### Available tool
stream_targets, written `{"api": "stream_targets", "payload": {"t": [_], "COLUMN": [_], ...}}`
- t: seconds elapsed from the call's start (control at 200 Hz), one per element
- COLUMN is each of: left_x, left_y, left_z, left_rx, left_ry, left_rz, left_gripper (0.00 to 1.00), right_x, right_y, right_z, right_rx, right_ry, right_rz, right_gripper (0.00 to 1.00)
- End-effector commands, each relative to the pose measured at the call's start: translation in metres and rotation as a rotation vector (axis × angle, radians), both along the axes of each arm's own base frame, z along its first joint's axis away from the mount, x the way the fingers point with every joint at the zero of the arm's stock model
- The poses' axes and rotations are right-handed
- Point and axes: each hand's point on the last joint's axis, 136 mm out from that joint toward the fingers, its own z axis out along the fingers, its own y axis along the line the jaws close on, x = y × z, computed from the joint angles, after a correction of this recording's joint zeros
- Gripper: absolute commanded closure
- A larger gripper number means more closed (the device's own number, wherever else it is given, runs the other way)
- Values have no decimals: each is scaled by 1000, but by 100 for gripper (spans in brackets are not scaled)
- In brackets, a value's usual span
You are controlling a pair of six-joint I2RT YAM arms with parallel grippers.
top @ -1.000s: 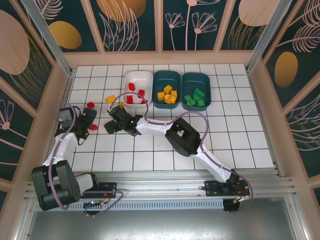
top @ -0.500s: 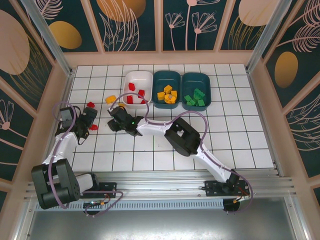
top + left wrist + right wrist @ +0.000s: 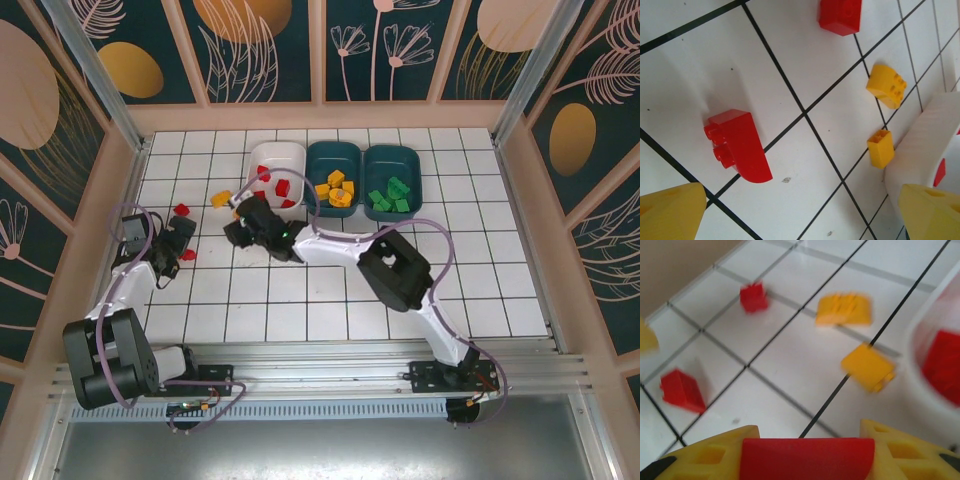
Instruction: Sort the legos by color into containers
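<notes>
While right gripper (image 3: 808,454) clamps red brick (image 3: 807,464), left gripper (image 3: 800,212) splayed wide, seemingly hovering.

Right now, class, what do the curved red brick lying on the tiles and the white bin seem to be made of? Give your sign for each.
Curved red brick: likely hard moulded plastic, smooth with soft sheen; crisp studs, even colour. White bin: probably plastic too, smooth, matte-looking; thin rounded walls.
</notes>
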Motion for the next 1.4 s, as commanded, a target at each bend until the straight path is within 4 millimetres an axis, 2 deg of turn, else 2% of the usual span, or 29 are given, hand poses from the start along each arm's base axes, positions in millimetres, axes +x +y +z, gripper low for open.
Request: {"api": "stream_targets", "payload": {"t": [0.0, 0.16, 0.425, 0.49, 0.581, 0.706, 0.861, 1.086, 1.396], "left_x": [-2, 3, 1, 1, 0, 0, 1, 1, 6], "left_y": [3, -4, -8, -8, -8, -7, -9, -4, 12], "left_z": [-12, -22, -34, -36, -38, -41, -46, -54, -63], "left_rx": [-21, -85, -105, -106, -108, -118, -140, -121, -101], "left_ry": [36, 41, 71, 77, 82, 94, 113, 149, 191], "left_rz": [29, 26, 16, 15, 18, 34, 35, 55, 132], "left_gripper": [3, 6, 7, 7, 8, 9, 11, 15, 33], "right_x": [55, 92, 128, 134, 136, 137, 125, 80, 26], "right_y": [-36, -60, -68, -68, -67, -68, -79, -104, -139], "right_z": [34, 12, 1, -3, 1, 13, 35, 66, 61], "right_rx": [54, 16, -2, -17, -20, -22, 1, 96, 127], "right_ry": [-37, 0, 12, 17, 8, -6, -30, -43, -3], "right_rz": [-122, -173, -187, -193, -189, -196, -206, -203, -203], "right_gripper": [57, 57, 56, 50, 34, 30, 28, 28, 28]}}
